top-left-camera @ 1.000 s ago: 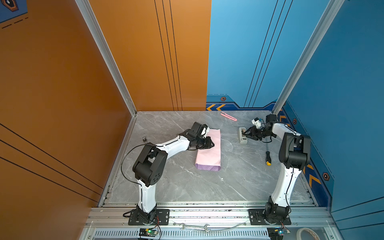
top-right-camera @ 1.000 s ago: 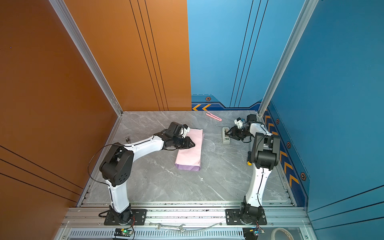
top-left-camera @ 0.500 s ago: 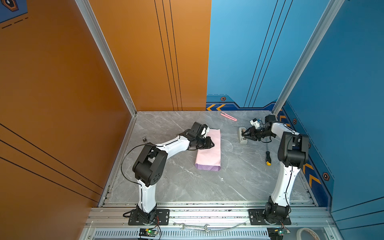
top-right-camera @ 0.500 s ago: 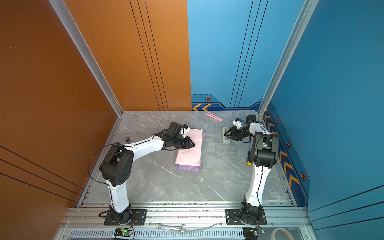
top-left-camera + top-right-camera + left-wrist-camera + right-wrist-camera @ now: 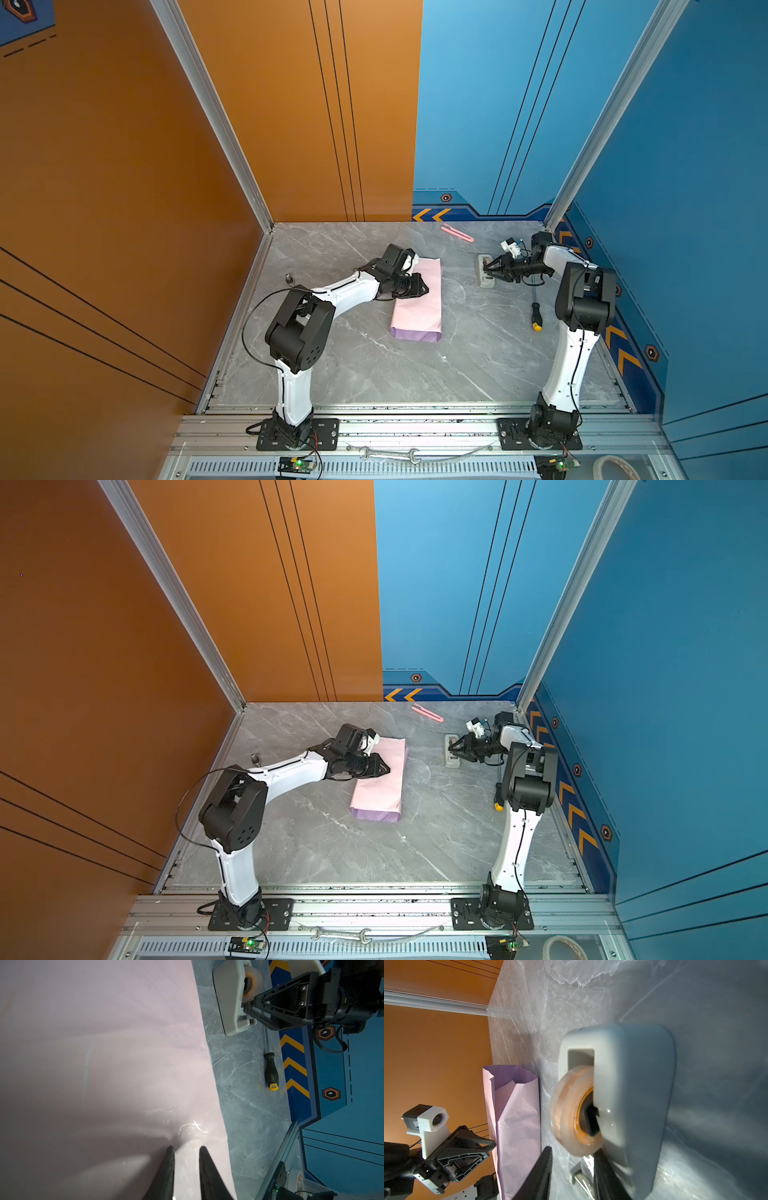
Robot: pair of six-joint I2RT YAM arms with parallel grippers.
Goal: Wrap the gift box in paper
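The paper (image 5: 417,303) lies folded into a long parcel on the table, pale pink on top with a lilac near end (image 5: 376,814). The gift box is hidden inside it. My left gripper (image 5: 424,287) rests on top of the paper towards its right edge. In the left wrist view its fingertips (image 5: 170,1150) stand a little apart on the pink sheet, open and holding nothing. My right gripper (image 5: 486,268) is at the beige tape dispenser (image 5: 633,1095), open, with its jaws on either side of the cutter end and the loose tape there.
A pink cutter (image 5: 457,232) lies by the back wall. A black and yellow screwdriver (image 5: 536,318) lies beside the right arm. A wrench (image 5: 388,455) and a tape roll (image 5: 615,467) sit on the front rail. Walls close in the left, back and right.
My right gripper has moved slightly left onto the dispenser, and its jaws have narrowed a little. The left arm and the paper have not moved.
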